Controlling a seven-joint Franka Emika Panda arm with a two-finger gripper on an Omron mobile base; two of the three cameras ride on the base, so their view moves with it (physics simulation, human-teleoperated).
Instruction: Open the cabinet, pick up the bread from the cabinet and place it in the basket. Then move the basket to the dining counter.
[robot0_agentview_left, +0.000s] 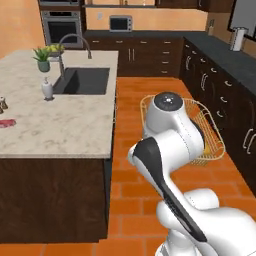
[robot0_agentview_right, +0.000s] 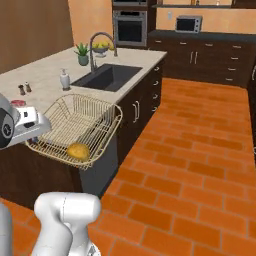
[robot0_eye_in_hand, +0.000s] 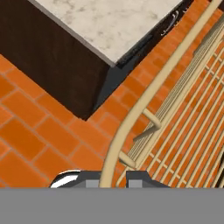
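Observation:
The tan wire basket (robot0_agentview_right: 80, 125) hangs tilted in the air over the orange brick floor, just off the corner of the dining counter (robot0_agentview_right: 47, 75). My gripper (robot0_eye_in_hand: 108, 183) is shut on the basket's rim (robot0_eye_in_hand: 131, 118), one fingertip on either side of the wire. The round golden bread (robot0_agentview_right: 78, 150) lies in the basket's low corner. In the left base view the basket (robot0_agentview_left: 212, 132) shows behind my arm, to the right of the dining counter (robot0_agentview_left: 65, 127). The counter's beige corner (robot0_eye_in_hand: 113, 26) lies ahead of the hand. The cabinet is in view.
On the island are a sink (robot0_agentview_left: 82, 81) with a faucet (robot0_agentview_left: 75, 42), a soap bottle (robot0_agentview_left: 47, 89), a potted plant (robot0_agentview_left: 43, 59) and a small red item (robot0_agentview_left: 7, 123). Dark low drawers under a black countertop (robot0_agentview_left: 225, 60) line the right side. Brick floor (robot0_agentview_right: 200, 165) lies open between them.

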